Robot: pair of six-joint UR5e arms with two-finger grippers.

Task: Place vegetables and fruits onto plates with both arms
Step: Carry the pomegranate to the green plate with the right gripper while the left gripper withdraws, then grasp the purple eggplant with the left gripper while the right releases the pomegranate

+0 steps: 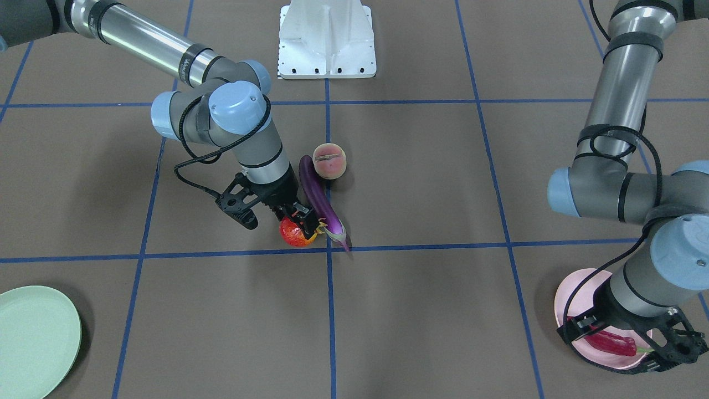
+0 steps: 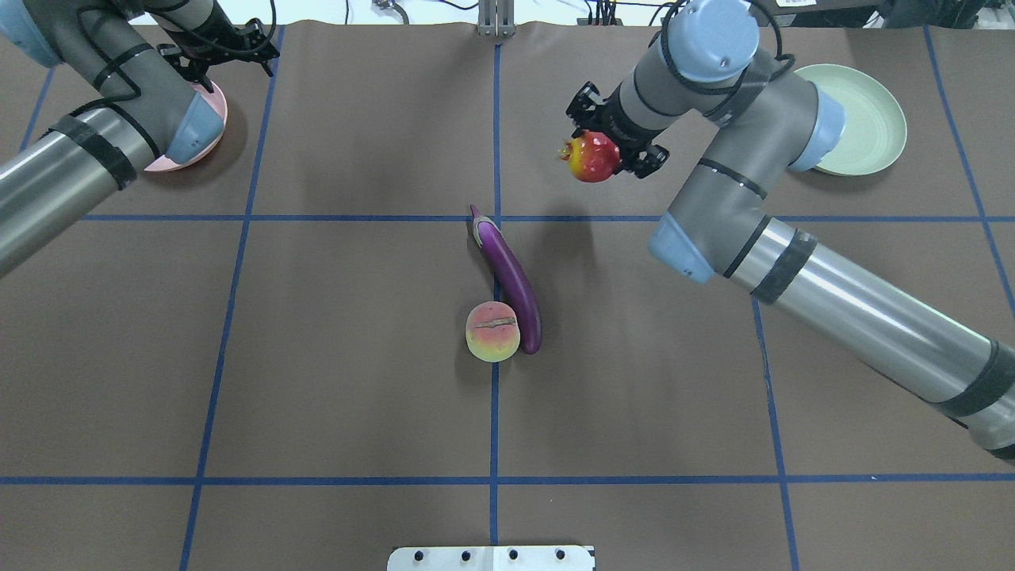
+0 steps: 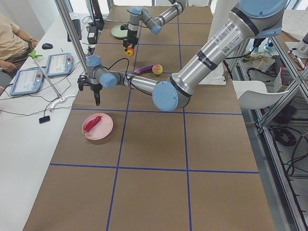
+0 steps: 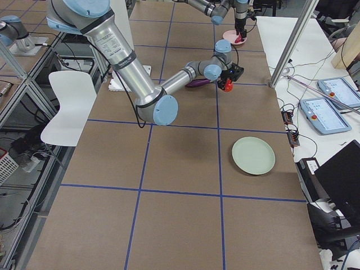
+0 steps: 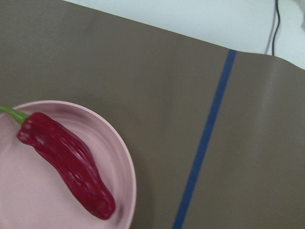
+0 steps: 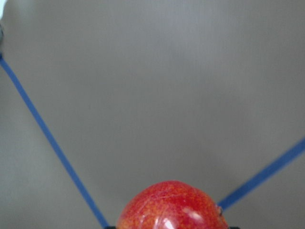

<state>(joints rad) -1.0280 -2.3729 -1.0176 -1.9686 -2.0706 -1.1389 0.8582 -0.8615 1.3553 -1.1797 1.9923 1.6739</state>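
Note:
My right gripper (image 1: 299, 221) is shut on the red-and-yellow crowned fruit (image 2: 591, 156) and holds it above the table; the fruit fills the bottom of the right wrist view (image 6: 171, 206). The purple eggplant (image 2: 511, 277) lies at mid-table, touching the peach (image 2: 492, 331). The mint green plate (image 2: 863, 119) sits bare at the far right. The red chili (image 5: 64, 162) lies on the pink plate (image 5: 125, 167) at the far left. My left gripper (image 1: 619, 348) hovers over that plate, open and holding nothing.
The white fixed base (image 1: 327, 41) stands at the table's near edge by the robot. Blue tape lines (image 2: 495, 420) divide the brown table. An operator (image 3: 12, 45) and tablets (image 3: 58, 64) are beside the far table edge.

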